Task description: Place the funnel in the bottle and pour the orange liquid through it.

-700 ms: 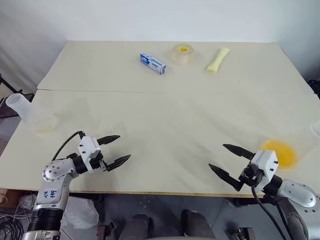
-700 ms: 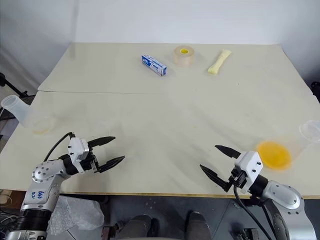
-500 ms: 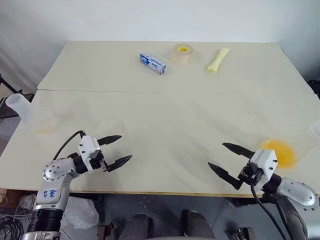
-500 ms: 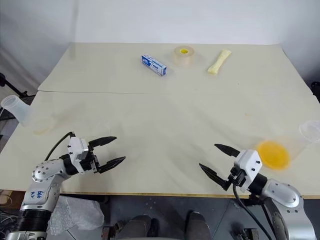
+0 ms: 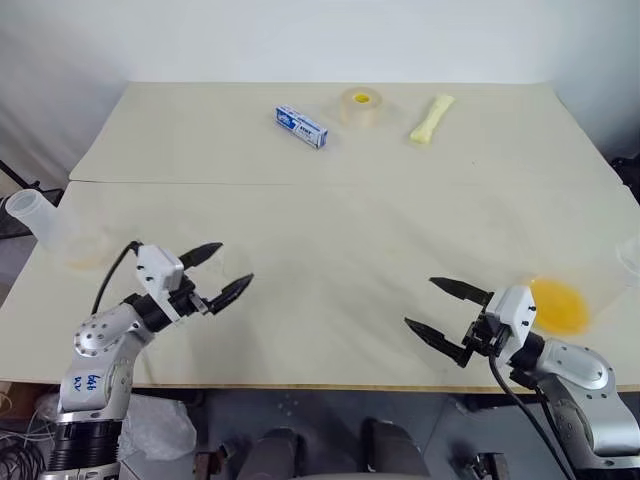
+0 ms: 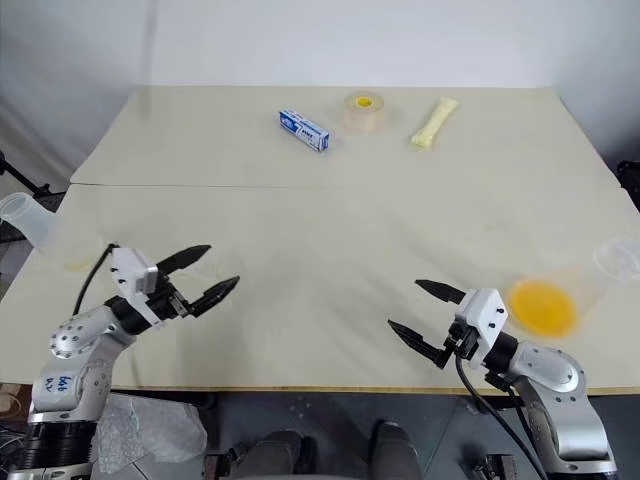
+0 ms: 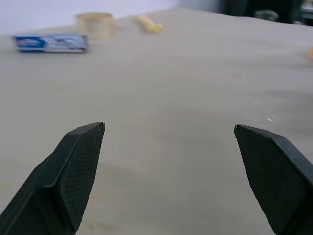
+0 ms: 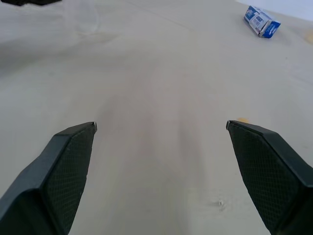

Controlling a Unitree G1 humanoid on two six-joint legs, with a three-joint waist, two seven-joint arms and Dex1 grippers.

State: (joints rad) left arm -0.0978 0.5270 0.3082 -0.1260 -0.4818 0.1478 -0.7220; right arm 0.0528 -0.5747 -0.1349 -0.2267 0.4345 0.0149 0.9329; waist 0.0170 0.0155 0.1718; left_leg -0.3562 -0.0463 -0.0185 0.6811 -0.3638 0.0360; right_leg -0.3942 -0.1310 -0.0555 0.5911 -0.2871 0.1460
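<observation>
A clear, colourless flask [image 5: 55, 235] stands upright near the table's far left edge, its straight neck and open mouth only seeming to lean out past the edge, its flared base toward the table's middle. A faint yellowish tint shows near that base. On the right side, near the front edge, the orange liquid [image 5: 557, 304] shows as a bright orange-yellow oval patch seen through clear glass. That glass also stands upright, with a pale open rim [image 5: 630, 256] at the table's right edge. The funnel cannot be made out in these views.
</observation>
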